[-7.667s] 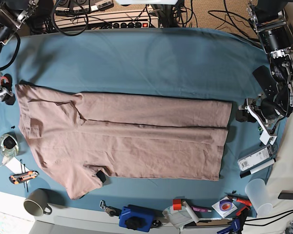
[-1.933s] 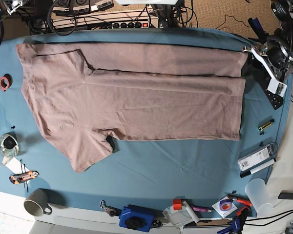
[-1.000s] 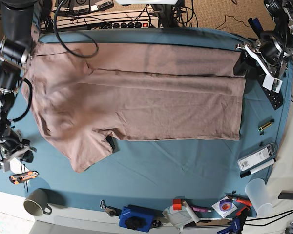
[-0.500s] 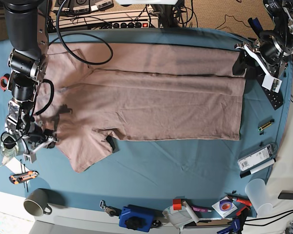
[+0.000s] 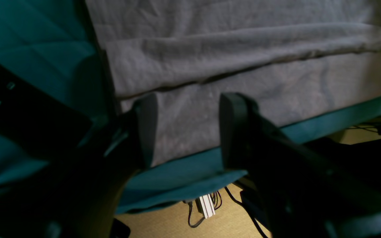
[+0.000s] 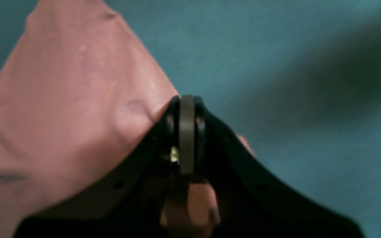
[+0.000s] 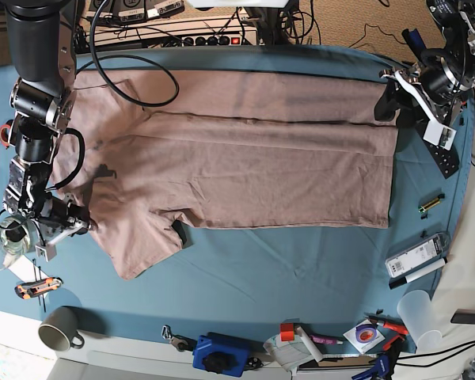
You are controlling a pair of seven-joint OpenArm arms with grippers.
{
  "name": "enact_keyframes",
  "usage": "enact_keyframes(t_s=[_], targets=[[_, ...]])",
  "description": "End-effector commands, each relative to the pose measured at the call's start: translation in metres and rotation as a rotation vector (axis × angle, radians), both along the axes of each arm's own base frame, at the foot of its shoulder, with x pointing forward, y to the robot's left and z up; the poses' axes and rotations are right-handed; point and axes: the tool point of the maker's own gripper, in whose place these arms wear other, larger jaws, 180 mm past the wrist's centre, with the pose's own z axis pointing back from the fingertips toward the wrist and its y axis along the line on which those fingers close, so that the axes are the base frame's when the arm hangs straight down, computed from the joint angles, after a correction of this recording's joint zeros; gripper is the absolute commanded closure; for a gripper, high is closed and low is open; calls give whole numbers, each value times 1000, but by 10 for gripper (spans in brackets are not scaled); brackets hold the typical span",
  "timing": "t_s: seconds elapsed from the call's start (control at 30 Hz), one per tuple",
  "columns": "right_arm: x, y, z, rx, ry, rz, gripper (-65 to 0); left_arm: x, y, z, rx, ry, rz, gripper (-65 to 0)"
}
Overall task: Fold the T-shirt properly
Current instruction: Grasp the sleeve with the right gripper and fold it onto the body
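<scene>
A teal cloth [image 7: 301, 269] covers the table, with cables and a power strip [image 7: 214, 38] along the far edge and clutter along the near one — a mug [image 7: 59, 328], a blue tool [image 7: 220, 354], a plastic cup [image 7: 421, 310], a remote-like white device [image 7: 414, 257].

The shirt [image 7: 245, 158] is spread flat across the far half of the cloth, collar end toward the left of the base view, hem toward the right. Its far long side is seen folded over the body, leaving a lengthwise crease. One sleeve [image 7: 134, 245] juts toward the near edge on the left.

The right gripper [image 7: 63, 226] is seen low at the left rim of the shirt, beside that sleeve. In the right wrist view the right gripper [image 6: 187, 109] is pressed together, and pink fabric [image 6: 61, 109] is pinched at its edge between the jaws, with bare cloth [image 6: 293, 66] to the other side.

The left gripper [image 7: 396, 91] is held at the far right corner of the shirt, by the hem. In the left wrist view the left gripper [image 5: 185, 129] is part open — its two black fingers [image 5: 144, 125] stand apart above the hem corner, and nothing is gripped between them. The folded flap [image 5: 236, 56] is visible just beyond them, and floor and cables show past the table edge.
</scene>
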Motion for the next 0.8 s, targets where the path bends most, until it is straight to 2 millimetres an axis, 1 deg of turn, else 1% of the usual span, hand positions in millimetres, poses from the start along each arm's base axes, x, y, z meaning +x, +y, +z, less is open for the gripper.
enact_keyframes(t_s=[0.0,0.1,0.2,0.3,0.4,0.53,0.7,0.77], targets=[[0,-4,8,-7,28,17,0,4,0,9,-4,-36,-7,-309],[-8,5,15,45,84,54,0,4,0,9,-4,-38,-6,-309],[-13,10,31,91,95,108,0,4,0,9,-4,-38,-6,-309],[-16,8,48,123,75,140,0,4,0,9,-4,-38,-6,-309],[-25,-1,55,134,68,154,0,4,0,9,-4,-39,-6,-309],[-46,-17,58,152,49,171,0,5,-1,10,0,-46,-15,-309],[-79,-20,58,243,30,202,0,4,-2,11,6,-54,-30,-309],[-89,-22,57,258,24,200,0,4,-2,11,6,-54,-30,-309]])
